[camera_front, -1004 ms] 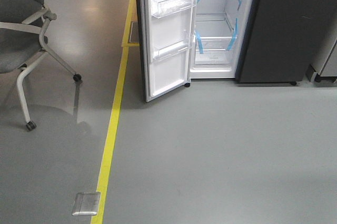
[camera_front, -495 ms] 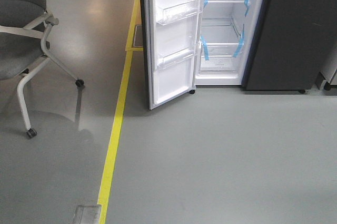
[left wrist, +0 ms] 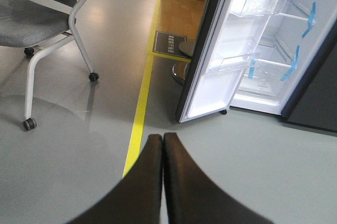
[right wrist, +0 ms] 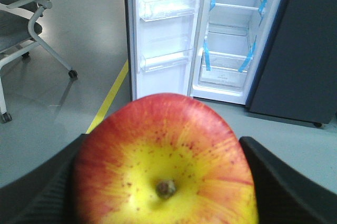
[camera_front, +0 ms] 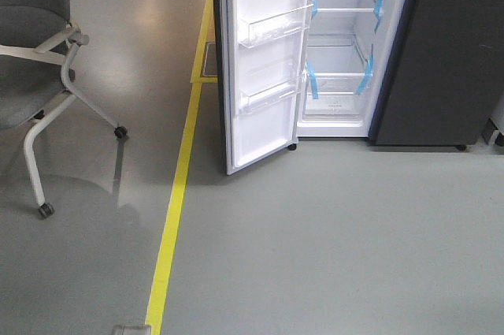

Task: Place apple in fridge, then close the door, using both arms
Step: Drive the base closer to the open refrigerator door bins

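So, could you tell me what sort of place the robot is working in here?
Probably a lab or test workspace, not a home kitchen: a grey floor with a yellow tape line, a wheeled office chair, and an open fridge with blue tape inside.

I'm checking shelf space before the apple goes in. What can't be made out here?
Upper shelves of the fridge: cut off by the top edge in every view.
Left part of its interior: front view, hidden by the open door.
Fingertips of the right gripper: right wrist view, hidden behind the apple.
Text on the floor sign: left wrist view, too small.
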Motion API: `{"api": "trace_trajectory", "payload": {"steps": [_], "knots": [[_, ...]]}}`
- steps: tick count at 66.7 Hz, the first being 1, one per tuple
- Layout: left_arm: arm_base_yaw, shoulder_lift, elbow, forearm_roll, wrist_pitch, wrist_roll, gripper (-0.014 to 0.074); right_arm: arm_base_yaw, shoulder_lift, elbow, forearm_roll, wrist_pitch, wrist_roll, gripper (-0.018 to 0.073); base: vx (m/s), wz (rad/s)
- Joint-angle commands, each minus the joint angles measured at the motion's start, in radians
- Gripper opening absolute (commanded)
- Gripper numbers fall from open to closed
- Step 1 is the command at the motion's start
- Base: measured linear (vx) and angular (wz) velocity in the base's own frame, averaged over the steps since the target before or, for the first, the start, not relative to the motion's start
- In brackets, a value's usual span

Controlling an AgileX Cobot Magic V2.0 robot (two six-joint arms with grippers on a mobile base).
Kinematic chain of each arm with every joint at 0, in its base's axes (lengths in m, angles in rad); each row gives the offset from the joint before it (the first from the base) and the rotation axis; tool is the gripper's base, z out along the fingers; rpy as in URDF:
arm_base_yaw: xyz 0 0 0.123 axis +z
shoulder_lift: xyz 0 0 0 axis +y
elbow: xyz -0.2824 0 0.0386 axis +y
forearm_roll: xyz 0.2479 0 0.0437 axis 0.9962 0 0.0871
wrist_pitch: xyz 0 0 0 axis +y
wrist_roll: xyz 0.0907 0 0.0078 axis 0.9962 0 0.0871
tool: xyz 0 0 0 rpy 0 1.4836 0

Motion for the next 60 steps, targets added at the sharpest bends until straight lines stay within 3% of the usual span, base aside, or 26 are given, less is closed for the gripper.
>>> {"api": "trace_trajectory", "payload": {"steps": [1, 60], "knots": [[-0.002, -0.016, 0.018, 0.000, -0.077, 0.000, -0.0006, 0.002, 0.007, -0.023, 0.010, -0.086, 0.002, 0.0176, 0.12, 0.02], [-0.002, -0.016, 0.018, 0.000, -0.077, 0.000, -0.0006, 0.002, 0.007, -0.023, 0.010, -0.088, 0.002, 0.0176, 0.12, 0.01]]}}
